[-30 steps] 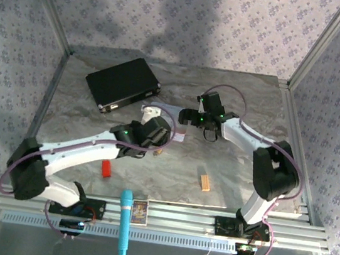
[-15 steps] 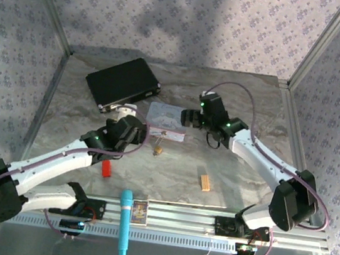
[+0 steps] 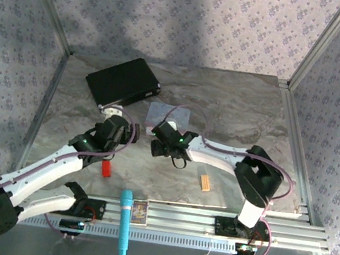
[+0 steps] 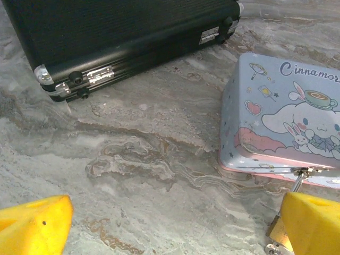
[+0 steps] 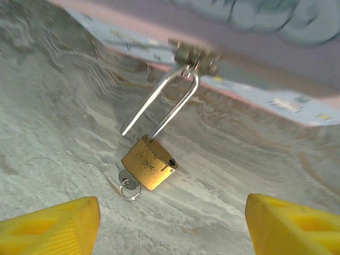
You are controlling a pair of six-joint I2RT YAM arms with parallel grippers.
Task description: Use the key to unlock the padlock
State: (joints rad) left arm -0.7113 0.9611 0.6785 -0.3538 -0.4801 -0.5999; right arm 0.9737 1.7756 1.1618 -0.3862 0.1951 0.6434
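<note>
In the right wrist view the small brass padlock [image 5: 149, 163] lies on the table, its thin shackle [image 5: 175, 101] hooked through the hasp of the pastel tin box [image 5: 255, 85]. One shackle leg stands free of the body. The tiny silvery key [image 5: 126, 183] with its ring sticks out of the padlock's underside. My right gripper [image 5: 172, 228] is open just short of the padlock, one yellow finger on each side, holding nothing. From above it [image 3: 161, 138] sits at the tin's front edge. My left gripper [image 4: 172, 228] is open over bare table left of the tin [image 4: 276, 117], the padlock [image 4: 277, 234] peeking beside its right finger.
A black case [image 3: 123, 83] lies at the back left, close to my left gripper [image 3: 115, 113]. A red block [image 3: 106, 168] and an orange-tan block [image 3: 205, 182] lie nearer the front. A blue marker [image 3: 123, 222] and a small card [image 3: 139, 211] rest on the front rail.
My right arm has swung from the tin's right side round to its front, over the padlock. My left arm has drawn back to the left, away from the tin.
</note>
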